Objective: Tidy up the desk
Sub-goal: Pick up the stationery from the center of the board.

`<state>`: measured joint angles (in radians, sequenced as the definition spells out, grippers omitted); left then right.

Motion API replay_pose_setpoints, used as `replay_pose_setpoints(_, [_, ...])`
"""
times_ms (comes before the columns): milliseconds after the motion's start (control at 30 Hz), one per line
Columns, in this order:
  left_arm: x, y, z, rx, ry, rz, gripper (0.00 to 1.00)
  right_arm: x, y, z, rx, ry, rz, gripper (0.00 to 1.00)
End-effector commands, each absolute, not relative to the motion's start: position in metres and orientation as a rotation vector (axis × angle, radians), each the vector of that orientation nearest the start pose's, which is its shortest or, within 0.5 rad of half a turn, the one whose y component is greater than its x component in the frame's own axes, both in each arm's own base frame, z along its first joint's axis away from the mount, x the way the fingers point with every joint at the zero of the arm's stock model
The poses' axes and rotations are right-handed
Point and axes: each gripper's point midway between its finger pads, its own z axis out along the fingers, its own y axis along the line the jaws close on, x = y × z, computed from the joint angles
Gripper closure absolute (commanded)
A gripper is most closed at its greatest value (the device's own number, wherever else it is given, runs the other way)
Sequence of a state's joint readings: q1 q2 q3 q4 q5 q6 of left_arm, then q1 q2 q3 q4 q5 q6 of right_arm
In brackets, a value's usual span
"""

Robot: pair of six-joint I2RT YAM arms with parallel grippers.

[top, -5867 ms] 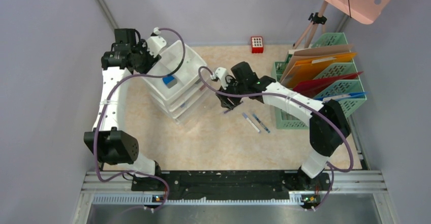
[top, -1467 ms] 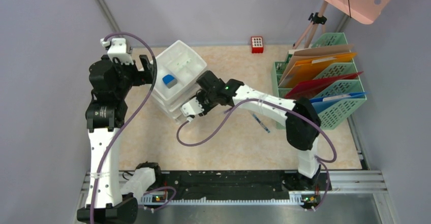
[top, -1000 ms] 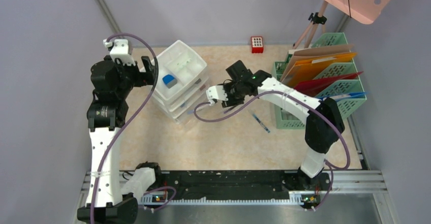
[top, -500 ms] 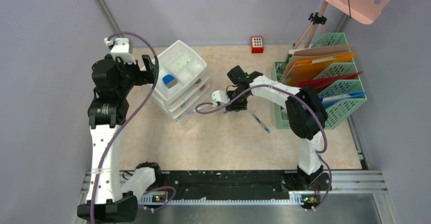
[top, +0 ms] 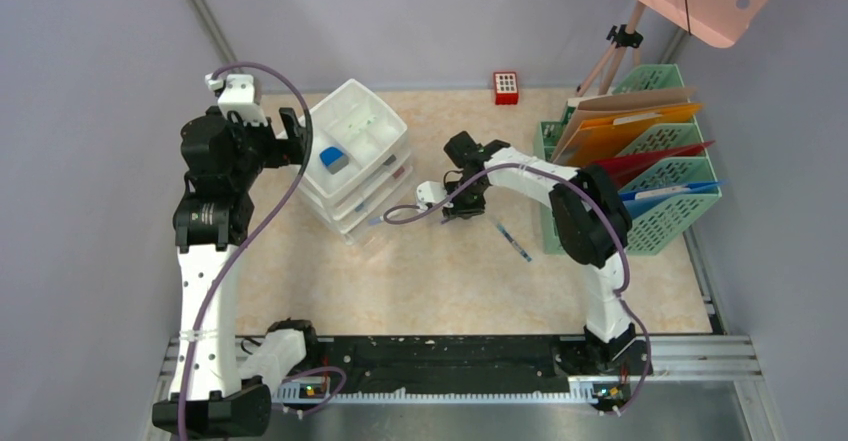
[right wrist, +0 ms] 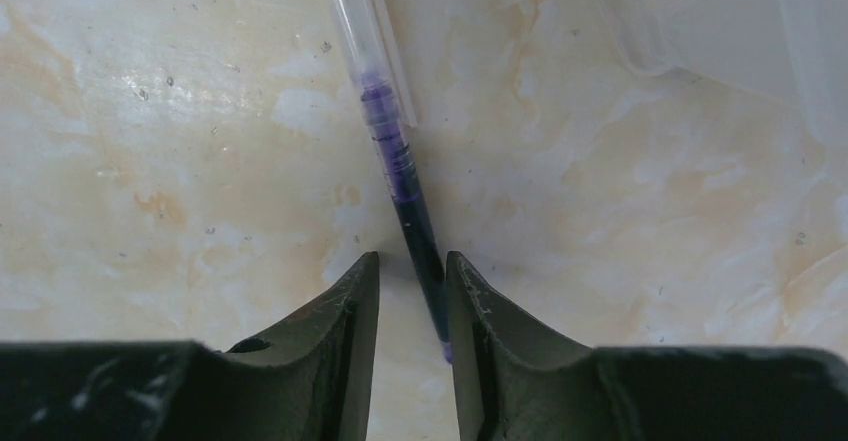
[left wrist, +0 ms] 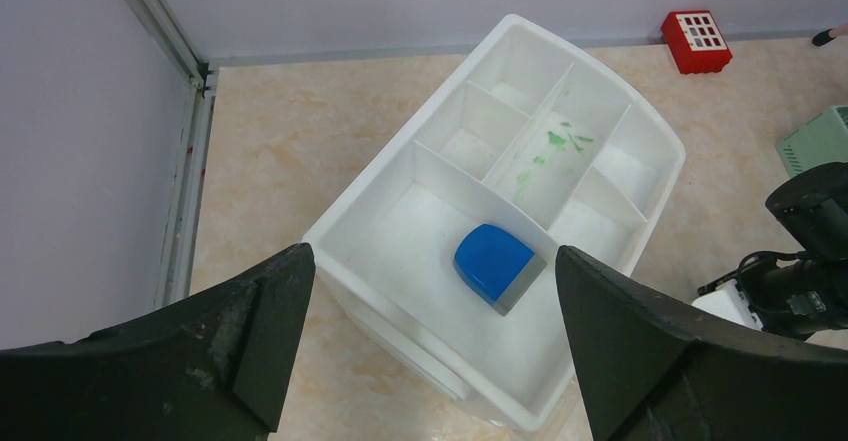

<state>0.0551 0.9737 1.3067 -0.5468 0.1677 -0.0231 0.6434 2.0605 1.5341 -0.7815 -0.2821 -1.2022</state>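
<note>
While the overhead view lays out the whole desk (top: 440, 281), only the wrist cameras tell me what each end effector is doing. The beige mottled tabletop fills the space between the grey walls, with the black rail along its near edge.

From above, the right gripper (top: 458, 206) is a dark knot low over the middle of the tabletop and I can't see what is under it. Its own camera settles that: the right gripper (right wrist: 412, 261) straddles a purple pen (right wrist: 400, 176) lying flat on the desk. The jaws are narrowly apart and not clamped – a sliver of marble shows between the pen and one finger (right wrist: 355, 306). The pen's clear end points away from the fingers. A clear plastic edge (right wrist: 720, 31) sits in that view's corner; I can't tell what it belongs to.

The left gripper (left wrist: 430, 256) is fully released, its fingers spread wide above the white drawer unit (left wrist: 412, 126) near the far left corner. That camera shows the top tray's dividers, a blue block (left wrist: 495, 264) in the largest compartment, and green smears (left wrist: 560, 141) in another – detail the overhead view loses.

Only the overhead view shows a second pen (top: 513, 241) lying just right of the right gripper, and the green file rack (top: 660, 161) with coloured folders along the right edge. A red block (top: 506, 87) sits at the far edge.
</note>
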Motion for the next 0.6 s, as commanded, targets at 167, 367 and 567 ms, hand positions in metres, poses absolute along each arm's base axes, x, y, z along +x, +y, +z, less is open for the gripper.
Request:
replay_pose_setpoints(167, [0.318, -0.011, 0.389, 0.066, 1.722, -0.11, 0.05, 0.339, 0.273, 0.028, -2.296, 1.635, 0.348, 0.91])
replay_pose_setpoints(367, [0.317, -0.011, 0.39, 0.067, 1.719, -0.114, 0.05, 0.332, 0.28, 0.061, -2.273, 1.56, 0.345, 1.0])
replay_pose_setpoints(567, [0.315, -0.01, 0.391, 0.064, 1.714, -0.11, 0.05, 0.325, 0.296, 0.107, -2.236, 1.405, 0.258, 1.0])
